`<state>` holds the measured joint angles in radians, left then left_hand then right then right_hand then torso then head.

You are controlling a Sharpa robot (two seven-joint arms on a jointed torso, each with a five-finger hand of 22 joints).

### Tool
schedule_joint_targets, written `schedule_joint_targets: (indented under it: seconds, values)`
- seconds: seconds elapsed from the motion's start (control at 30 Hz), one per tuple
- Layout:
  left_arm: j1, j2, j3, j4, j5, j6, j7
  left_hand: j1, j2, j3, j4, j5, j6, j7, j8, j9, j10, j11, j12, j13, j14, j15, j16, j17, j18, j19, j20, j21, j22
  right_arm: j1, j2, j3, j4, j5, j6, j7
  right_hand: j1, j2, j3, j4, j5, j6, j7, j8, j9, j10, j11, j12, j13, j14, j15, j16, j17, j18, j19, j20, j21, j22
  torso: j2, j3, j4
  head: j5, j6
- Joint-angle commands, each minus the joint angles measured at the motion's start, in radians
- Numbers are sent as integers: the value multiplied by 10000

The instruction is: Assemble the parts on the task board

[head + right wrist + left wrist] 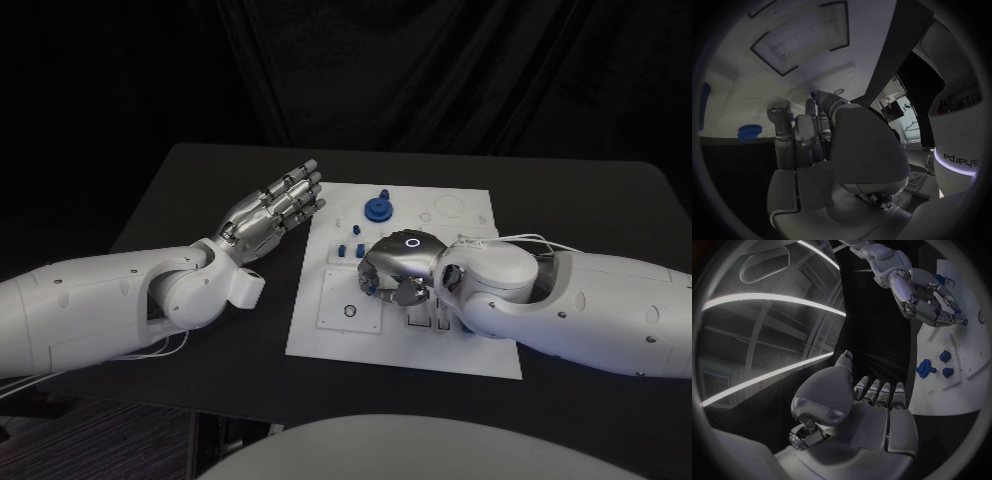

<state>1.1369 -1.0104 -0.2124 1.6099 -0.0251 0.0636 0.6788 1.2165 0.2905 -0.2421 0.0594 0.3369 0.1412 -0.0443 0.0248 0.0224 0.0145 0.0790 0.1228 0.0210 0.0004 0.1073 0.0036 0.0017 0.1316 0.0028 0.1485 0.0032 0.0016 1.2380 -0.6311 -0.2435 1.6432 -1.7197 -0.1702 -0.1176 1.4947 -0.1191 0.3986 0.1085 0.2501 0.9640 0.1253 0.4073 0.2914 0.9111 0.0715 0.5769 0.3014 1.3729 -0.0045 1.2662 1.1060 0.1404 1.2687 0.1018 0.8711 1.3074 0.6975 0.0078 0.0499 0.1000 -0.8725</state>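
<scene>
1. Right hand (pixel 401 268): curled knuckles-up over the middle of the task board (pixel 476 350), fingers curled well above the plate. In the left wrist view its fingertips (pixel 957 319) are drawn together above the board and seem to pinch a small piece; what that piece is I cannot tell.
2. Left hand (pixel 274 212): released, fingers straight and a little apart, holding nothing. It hangs over the black table (pixel 188 190) just beside the board's left edge, likely parked clear of the work.
3. Task board: white plate at the table's middle, long edges running away from the robot.
4. Round blue part (pixel 378 207): standing on the board near its far edge, left of centre, apart from both hands.
5. Small blue parts (pixel 346 251): between the round part and the right hand, near the left edge, probably awaiting their turn.
</scene>
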Motion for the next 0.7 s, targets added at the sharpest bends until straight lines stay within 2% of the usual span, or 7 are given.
schedule_joint_targets:
  seconds: [0.03,0.7]
  values:
    - [-22,24,8,-8,47,155,1275,108,-10,35,0,69,17,52,-37,-10,-20,54,57,4,-4,77,-36,-17,-207,-28,66,-32,-16,-38,-10,-5,20,-80,96,-140,-99,16,-52,-13,-35,90,-5,59,19,66,-21,-59,-9,-72,19,-35,-9,-32,-13,8,-69,739,5,-1,-1,-2,-1]
    - [-38,60,8,-76,47,225,1102,118,-9,52,-5,128,-33,64,-46,-17,-28,80,53,2,-4,109,-36,-17,-216,-28,88,-32,-16,-43,6,-5,41,59,56,-130,-198,59,-89,47,-47,101,-16,25,57,83,-12,-130,-58,-61,28,-22,4,-33,-2,17,-94,735,3,1,3,22,-1]
